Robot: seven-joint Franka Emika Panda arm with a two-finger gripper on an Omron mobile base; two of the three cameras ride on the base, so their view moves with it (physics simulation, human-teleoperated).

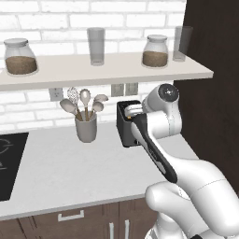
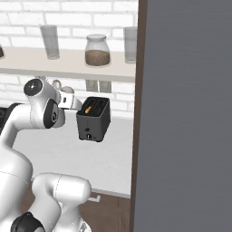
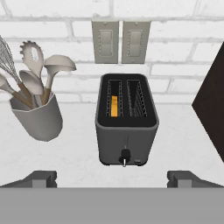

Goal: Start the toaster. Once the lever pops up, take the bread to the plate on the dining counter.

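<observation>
Kitchen worktop (image 1: 70, 172) in light grey, seen from behind a white robot arm, with a white brick wall at the far side. One dark grey toaster (image 3: 126, 118) stands on the worktop near the wall, toward the right end, beside a dark brown cabinet side (image 1: 210, 37). It has two slots on top. One slice of bread (image 3: 114, 106) sits down inside the left slot, showing only its orange-yellow edge; the right slot holds nothing visible. A small round knob (image 3: 125, 156) sits low on the toaster's near narrow face.

To the left of the toaster, apart from it, stands one grey cup (image 3: 38, 117) holding several utensils, among them a whisk, a slotted spoon and a ladle. Two switch plates (image 3: 121, 41) are set side by side on the wall right above the toaster. A shelf (image 1: 107, 72) runs along the wall above; in the left base view it carries two lidded glass jars (image 1: 20, 57) of brown grains and two plain glasses (image 1: 96, 45). One black cooktop (image 1: 10, 163) lies at the far left of the worktop.

The pincer (image 3: 113, 180) hovers on the near side of the toaster, facing its knob and not touching it. Its two fingertips (image 3: 41, 178) stand spread wide, with nothing between them, wider apart than the toaster itself.
</observation>
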